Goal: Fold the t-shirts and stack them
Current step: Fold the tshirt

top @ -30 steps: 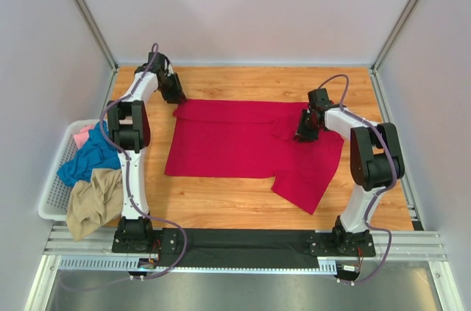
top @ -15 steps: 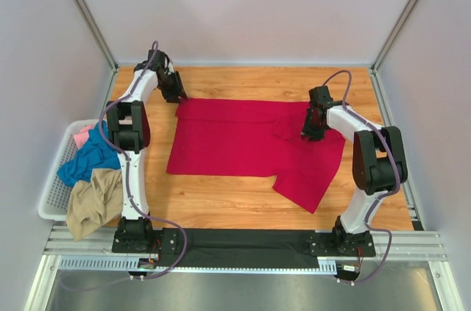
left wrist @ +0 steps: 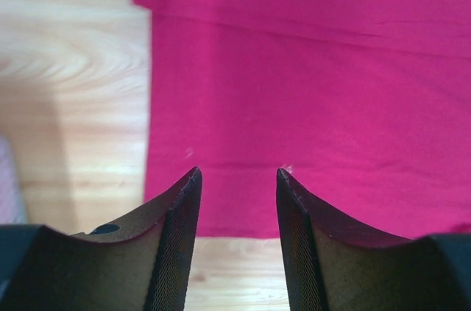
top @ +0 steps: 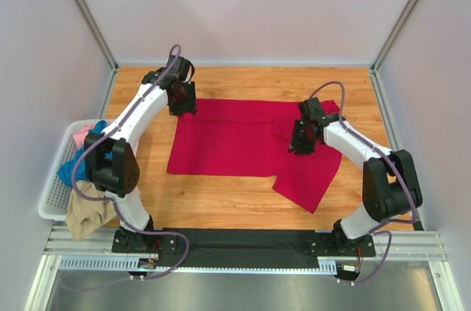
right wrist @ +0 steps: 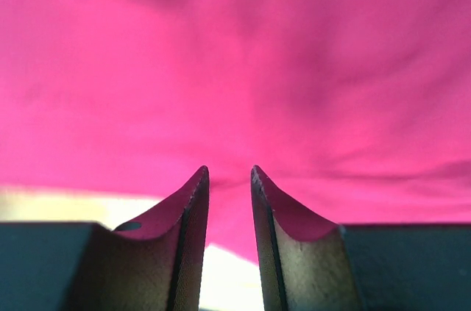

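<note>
A large crimson red t-shirt (top: 235, 142) lies spread flat on the wooden table, with a sleeve hanging toward the front right. It fills most of the left wrist view (left wrist: 309, 68) and the right wrist view (right wrist: 235, 54). My left gripper (top: 182, 99) hovers over the shirt's far left corner, jaws open and empty (left wrist: 237, 173). My right gripper (top: 302, 139) is just above the shirt's right part, jaws a little apart with no cloth between them (right wrist: 229, 171). A teal blue t-shirt (top: 68, 171), a pink one (top: 79, 136) and a tan one (top: 87, 214) lie bunched at the left.
A white lattice basket (top: 50, 201) at the table's left edge holds the bunched t-shirts. Bare wooden table (top: 221, 201) runs in front of the red t-shirt. Grey walls enclose the table on three sides.
The left arm has stretched out and its gripper moved up, over the shirt's far left corner. The right gripper moved slightly left and toward the front over the shirt.
</note>
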Tool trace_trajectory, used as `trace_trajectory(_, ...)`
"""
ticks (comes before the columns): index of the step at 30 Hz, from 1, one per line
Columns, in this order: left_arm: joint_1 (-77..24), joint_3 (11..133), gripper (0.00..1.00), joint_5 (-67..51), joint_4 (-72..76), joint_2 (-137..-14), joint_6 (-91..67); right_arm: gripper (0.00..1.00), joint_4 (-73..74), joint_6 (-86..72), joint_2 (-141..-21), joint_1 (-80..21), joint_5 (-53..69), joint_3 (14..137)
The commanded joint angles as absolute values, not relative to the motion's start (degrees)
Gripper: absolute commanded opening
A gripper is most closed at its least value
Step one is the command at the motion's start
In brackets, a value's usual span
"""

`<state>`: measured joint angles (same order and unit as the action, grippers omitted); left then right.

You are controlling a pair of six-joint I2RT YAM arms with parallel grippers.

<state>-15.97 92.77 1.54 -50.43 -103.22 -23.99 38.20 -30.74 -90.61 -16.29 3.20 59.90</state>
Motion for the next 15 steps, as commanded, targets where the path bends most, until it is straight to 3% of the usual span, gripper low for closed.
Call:
trace_trajectory(1, -18.79, 92.54, 0.53, 18.87, -54.29, -96.0, -29.0, 0.31, 37.72, -32.78, -86.76, -20.03, 6.75, 55.39)
trace_trajectory(8, -26.89, 93.78, 0.55, 36.55, -58.45, -83.6, -31.72, 0.33, 33.58, -32.78, -75.51, -23.64, 8.69, 46.24)
trace_trajectory(11, -26.81, 91.58, 0.57, 33.49, -57.13, -80.07, -34.7, 0.34, 31.21, -33.13, -73.57, -23.64, 12.83, 43.77)
trace_trajectory(15, -26.72, 91.41, 0.48, 29.02, -62.47, -79.11, -47.87, 0.34, 30.67, -34.54, -72.16, -23.73, 13.18, 42.1)
